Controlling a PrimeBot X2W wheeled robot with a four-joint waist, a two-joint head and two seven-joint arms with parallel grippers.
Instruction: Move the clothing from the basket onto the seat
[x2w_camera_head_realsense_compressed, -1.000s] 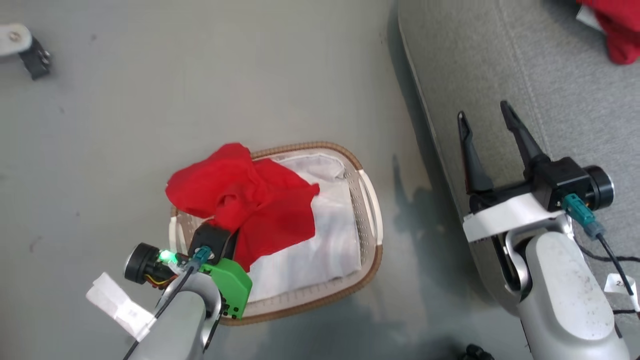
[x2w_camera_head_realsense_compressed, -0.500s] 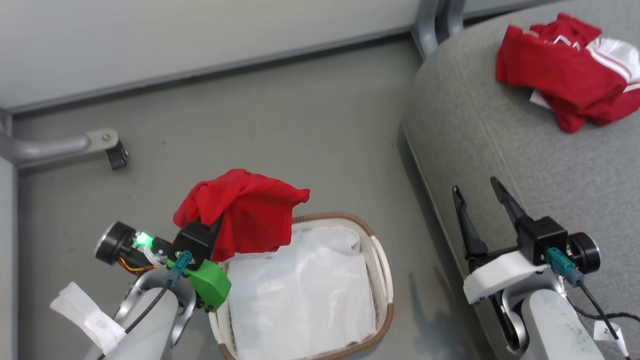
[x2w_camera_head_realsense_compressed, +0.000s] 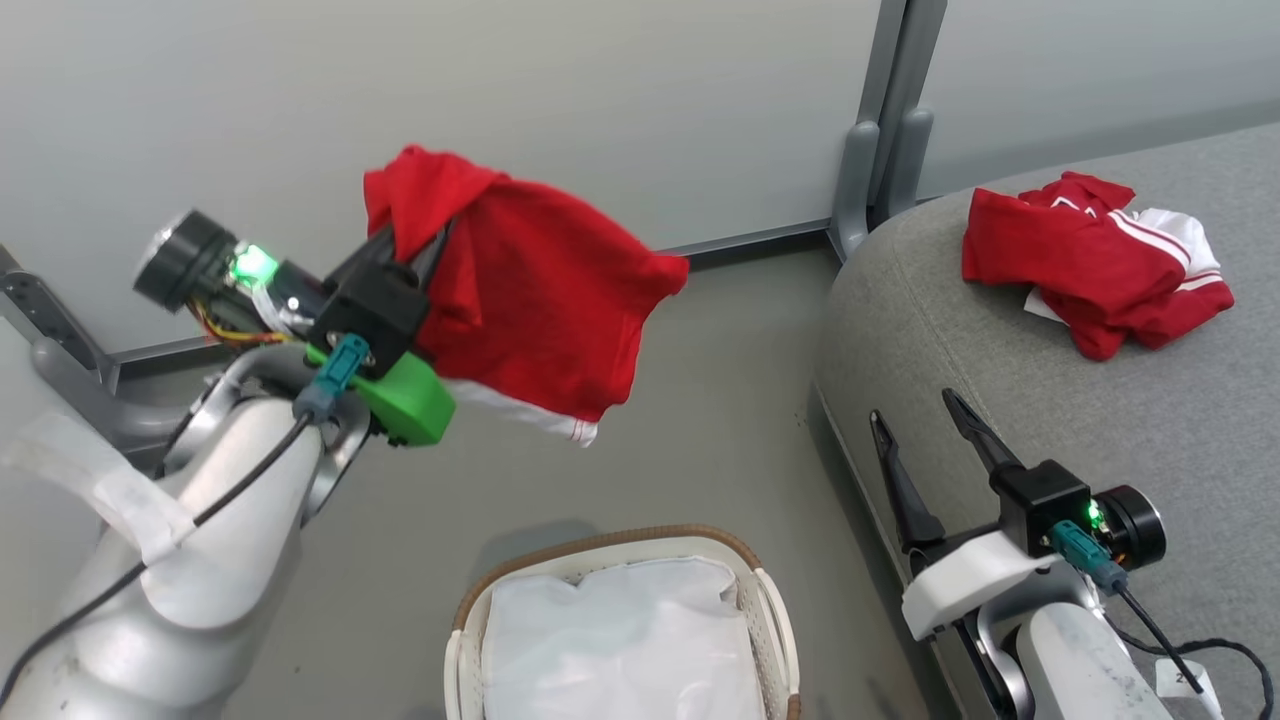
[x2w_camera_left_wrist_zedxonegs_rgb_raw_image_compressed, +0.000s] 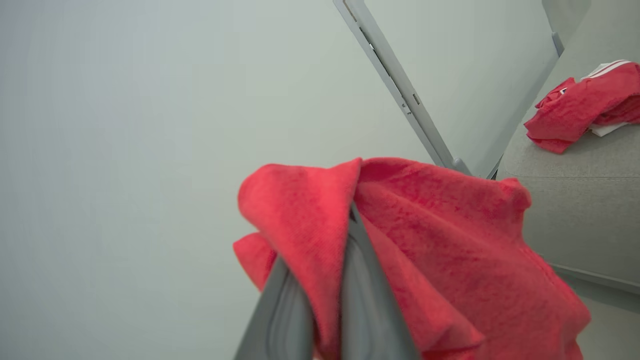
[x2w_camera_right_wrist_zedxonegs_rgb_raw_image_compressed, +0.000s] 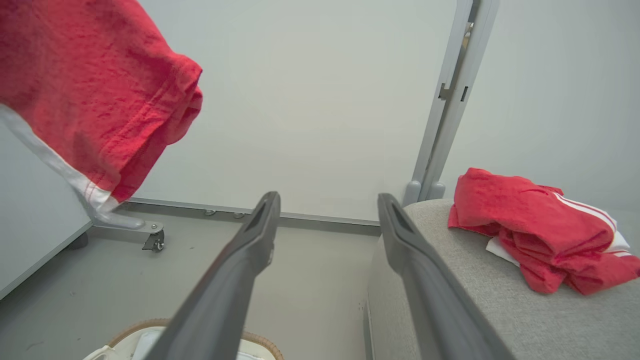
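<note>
Above the floor, up and to the left of the basket (x2w_camera_head_realsense_compressed: 600, 540), against a pale wall panel: the left gripper (x2w_camera_head_realsense_compressed: 408, 245), jaws pinched on a fold of the held garment (x2w_camera_head_realsense_compressed: 540, 300), fingertips buried under bunched cloth. Bright red soft knit, faintly fuzzy, hanging loose from the pinch, long axis slanting down and toward the robot's right, narrow white band along the lowest hem. Well clear of the basket, touching nothing but the fingers.

Lower down, at the bottom edge of the head view: an oval of white perforated plastic under a brown woven rim, lined with a crumpled white liner (x2w_camera_head_realsense_compressed: 620, 640), no red in the part that shows.

To the right of the pinching jaws, across a strip of grey floor: the seat (x2w_camera_head_realsense_compressed: 1000, 400), a large grey cushion in coarse woven upholstery, rounded at the corner, one stitched seam along it. Toward its far edge, the striped garment (x2w_camera_head_realsense_compressed: 1085, 260), red with white stripes and trim, rumpled in a heap, well apart from the held one.

Beside the seat's rounded near edge: the right gripper (x2w_camera_head_realsense_compressed: 912, 405), two long dark tapered fingers spread wide, gripping nothing. Nearer the seat than the left, yet empty.

Probably next: a carry rightward to the right gripper, which closes on the garment just before the left opens. Likely to slump on landing.
</note>
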